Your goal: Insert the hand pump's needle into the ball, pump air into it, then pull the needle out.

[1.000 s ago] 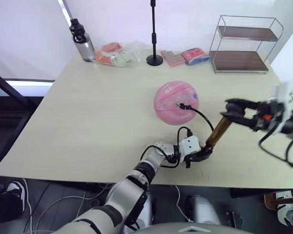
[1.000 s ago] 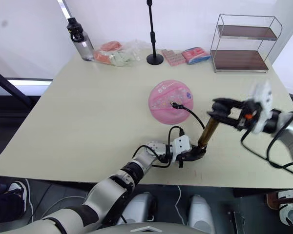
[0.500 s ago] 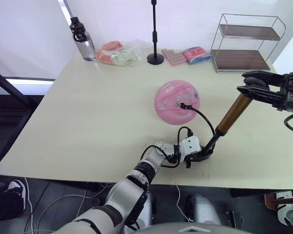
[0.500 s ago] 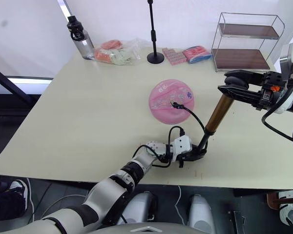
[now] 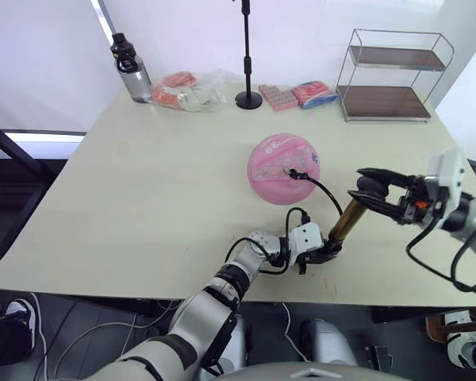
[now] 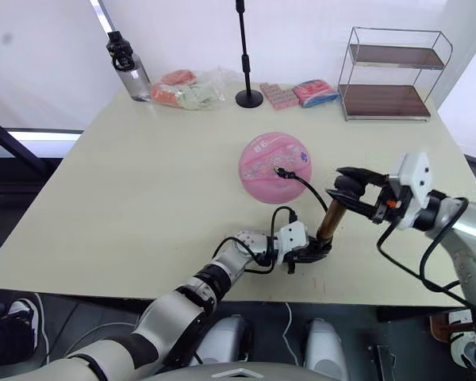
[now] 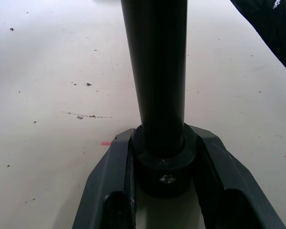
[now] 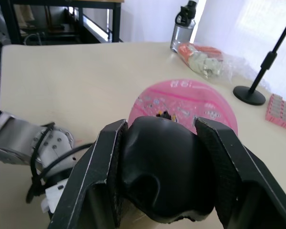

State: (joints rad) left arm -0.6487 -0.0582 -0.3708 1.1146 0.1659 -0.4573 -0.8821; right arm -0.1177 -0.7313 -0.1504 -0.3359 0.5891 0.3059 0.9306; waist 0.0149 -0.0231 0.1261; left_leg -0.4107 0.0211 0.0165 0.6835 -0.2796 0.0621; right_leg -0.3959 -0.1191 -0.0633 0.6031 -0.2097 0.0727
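Your left pincer [image 5: 327,252] clamps the bottom cap of the hand pump [image 5: 343,228] near the front edge of the table [image 5: 143,198], and your right pincer [image 5: 363,189] is clenched on the black handle on top. The needle [image 5: 288,169] sits in the ball [image 5: 284,167], which lies just beyond the pump.

The risk, I think: the pump leans, so a push off its axis could slide the base out of the left pincer, or tug the hose and pull the needle out.

The prints on the ball are too small to read.
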